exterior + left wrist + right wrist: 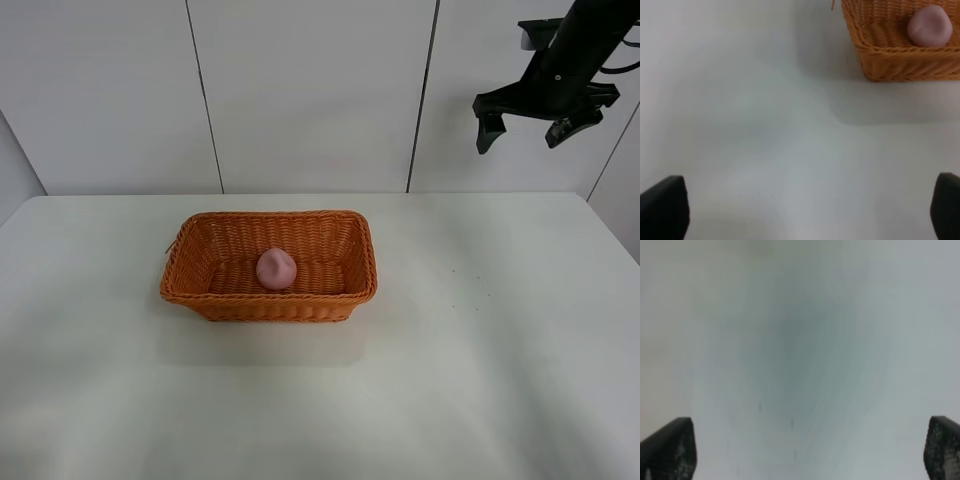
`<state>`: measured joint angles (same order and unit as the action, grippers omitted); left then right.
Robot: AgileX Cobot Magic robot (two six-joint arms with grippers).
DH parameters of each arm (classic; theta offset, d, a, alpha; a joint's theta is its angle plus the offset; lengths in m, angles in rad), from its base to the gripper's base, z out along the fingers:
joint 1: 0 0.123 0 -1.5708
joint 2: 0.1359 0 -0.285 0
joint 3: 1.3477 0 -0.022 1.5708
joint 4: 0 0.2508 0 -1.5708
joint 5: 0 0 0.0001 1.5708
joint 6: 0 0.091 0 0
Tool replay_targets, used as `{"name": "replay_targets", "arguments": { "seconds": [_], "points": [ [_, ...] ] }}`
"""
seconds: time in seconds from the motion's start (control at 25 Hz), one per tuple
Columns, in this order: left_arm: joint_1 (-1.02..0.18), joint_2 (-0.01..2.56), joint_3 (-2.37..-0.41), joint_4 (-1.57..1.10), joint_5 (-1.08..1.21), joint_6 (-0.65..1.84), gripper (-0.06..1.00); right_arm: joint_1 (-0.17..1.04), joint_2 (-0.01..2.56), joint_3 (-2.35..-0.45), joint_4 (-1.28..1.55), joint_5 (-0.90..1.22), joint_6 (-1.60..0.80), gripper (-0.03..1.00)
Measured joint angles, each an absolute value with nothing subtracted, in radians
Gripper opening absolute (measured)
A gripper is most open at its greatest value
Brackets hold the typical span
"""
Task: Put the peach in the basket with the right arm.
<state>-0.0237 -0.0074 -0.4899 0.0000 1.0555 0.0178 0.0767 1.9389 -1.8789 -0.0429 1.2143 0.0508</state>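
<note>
Matte pink rounded peach [276, 268] rests inside woven wicker basket [200, 300], well apart from right jaws [531, 128], spread wide and empty; left jaws [800, 210] likewise wide.

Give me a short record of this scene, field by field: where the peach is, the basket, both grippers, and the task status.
peach: the peach lies inside the basket, on its floor
basket: on the white table, upright
right gripper: right gripper raised high above the table, open, empty
left gripper: left gripper open, over bare table, well short of the basket
task status: peach in basket, looks done
</note>
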Motion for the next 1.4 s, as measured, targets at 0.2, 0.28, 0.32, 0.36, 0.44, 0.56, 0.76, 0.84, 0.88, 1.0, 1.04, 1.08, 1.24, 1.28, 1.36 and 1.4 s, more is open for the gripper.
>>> {"name": "replay_targets", "arguments": {
  "seconds": [0.2,0.28,0.32,0.36,0.44,0.56,0.76,0.84,0.88,1.0,1.04,1.08,1.24,1.28,1.36,1.4],
  "points": [
    [-0.024,-0.007,-0.49,0.0,1.055,0.018,0.99,0.077,1.653,-1.536,-0.043,1.214,0.049,0.7],
    [-0.024,-0.007,-0.49,0.0,1.055,0.018,0.99,0.077,1.539,-1.387,-0.043,1.214,0.049,0.7],
    [-0.024,-0.007,-0.49,0.0,1.055,0.018,0.99,0.077,1.475,-1.326,-0.043,1.215,0.049,0.7],
    [-0.024,-0.007,-0.49,0.0,1.055,0.018,0.99,0.077,1.421,-1.254,-0.043,1.215,0.049,0.7],
    [-0.024,-0.007,-0.49,0.0,1.055,0.018,0.99,0.077,1.288,-1.125,-0.043,1.215,0.047,0.7],
    [-0.024,-0.007,-0.49,0.0,1.055,0.018,0.99,0.077,1.095,-0.92,-0.043,1.184,0.025,0.7],
    [-0.024,-0.007,-0.49,0.006,1.055,0.018,0.99,0.077,0.732,-0.654,-0.043,1.072,0.018,0.7],
    [-0.024,-0.007,-0.49,0.0,1.055,0.018,0.99,0.077,0.589,-0.569,-0.034,1.04,0.018,0.7],
    [-0.024,-0.007,-0.49,0.0,1.055,0.018,0.99,0.077,0.512,-0.54,-0.025,1.031,0.018,0.7],
    [-0.024,-0.007,-0.49,0.0,1.055,0.018,0.99,0.077,0.32,-0.494,-0.012,1.031,0.018,0.7],
    [-0.024,-0.007,-0.49,0.0,1.055,0.018,0.99,0.077,0.261,-0.493,-0.011,1.03,0.019,0.7],
    [-0.024,-0.007,-0.49,0.0,1.055,0.018,0.99,0.077,0.216,-0.493,-0.011,1.029,0.019,0.7],
    [-0.024,-0.007,-0.49,0.0,1.055,0.018,0.99,0.077,0.057,-0.491,-0.01,1.028,0.019,0.7],
    [-0.024,-0.007,-0.49,0.0,1.055,0.018,0.99,0.077,0.027,-0.49,-0.01,1.028,0.019,0.7],
    [-0.024,-0.007,-0.49,0.0,1.055,0.018,0.99,0.077,-0.001,-0.49,-0.01,1.028,0.019,0.7],
    [-0.024,-0.007,-0.49,0.0,1.055,0.018,0.99,0.077,-0.003,-0.49,-0.01,1.028,0.02,0.7]
  ]
}}
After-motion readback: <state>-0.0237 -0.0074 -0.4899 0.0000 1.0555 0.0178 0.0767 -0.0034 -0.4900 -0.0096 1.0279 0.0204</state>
